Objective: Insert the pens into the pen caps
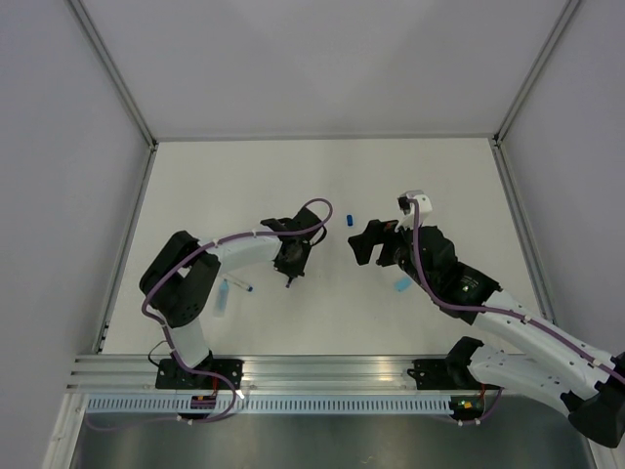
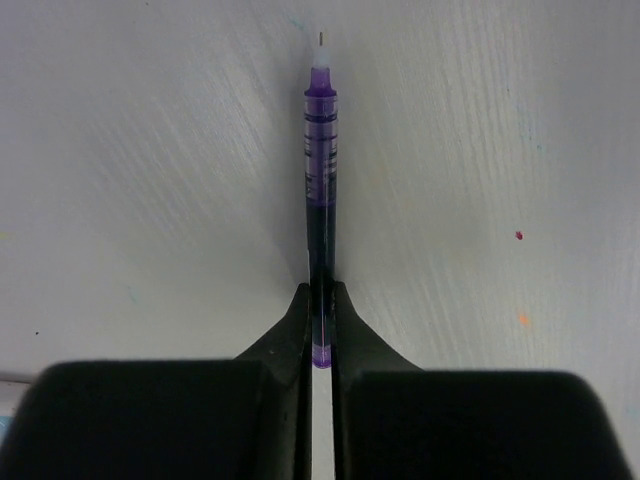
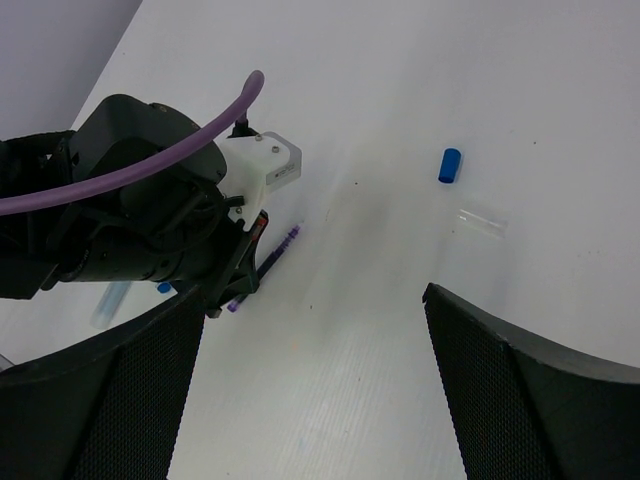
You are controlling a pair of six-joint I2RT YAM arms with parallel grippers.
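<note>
My left gripper (image 1: 290, 262) is shut on a dark purple pen (image 2: 320, 200). The pen sticks out past the fingertips, its fine tip pointing away over the white table. The same pen shows in the right wrist view (image 3: 272, 258). A dark blue cap (image 1: 352, 219) lies on the table between the two grippers and shows in the right wrist view (image 3: 449, 165). A light blue cap (image 1: 401, 284) lies beside the right arm. A white-barrelled pen (image 1: 237, 285) lies left of the left gripper. My right gripper (image 1: 359, 242) is open and empty, facing the left gripper.
A pale blue piece (image 1: 223, 298) lies by the white pen, near the left arm's elbow. A small clear piece (image 3: 480, 223) lies just below the dark blue cap. Grey walls ring the white table (image 1: 322, 313), and a metal rail (image 1: 332, 371) runs along the near edge.
</note>
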